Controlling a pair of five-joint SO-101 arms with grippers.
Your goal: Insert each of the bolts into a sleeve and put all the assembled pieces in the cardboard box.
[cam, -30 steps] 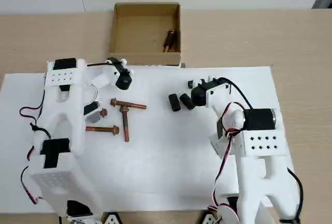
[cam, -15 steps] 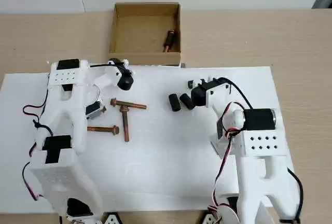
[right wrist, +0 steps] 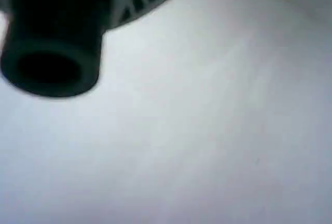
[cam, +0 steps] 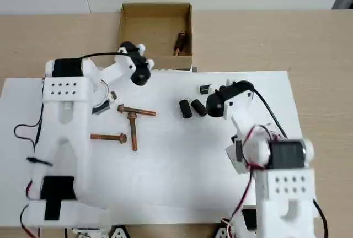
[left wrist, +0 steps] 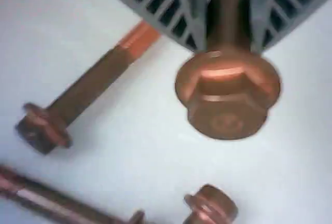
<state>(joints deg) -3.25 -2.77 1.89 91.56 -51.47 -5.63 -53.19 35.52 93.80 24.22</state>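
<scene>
- The left jaws clamp a copper hex-head bolt [left wrist: 227, 92] by its shank, above loose copper bolts [left wrist: 78, 105].
- The right jaws grip a black tubular sleeve [right wrist: 49, 71], bore exposed.
- Risk: if their axes are misaligned, the bolt may jam on the sleeve's rim and twist loose.
- The brown cardboard box [cam: 154, 60] stands behind.

High view: fixed overhead camera, looking down over the whole surface [cam: 320, 39]. Wrist views: very close, facing the white sheet [cam: 182, 183]; the left shares the loose bolts [left wrist: 88, 86] with it.
</scene>
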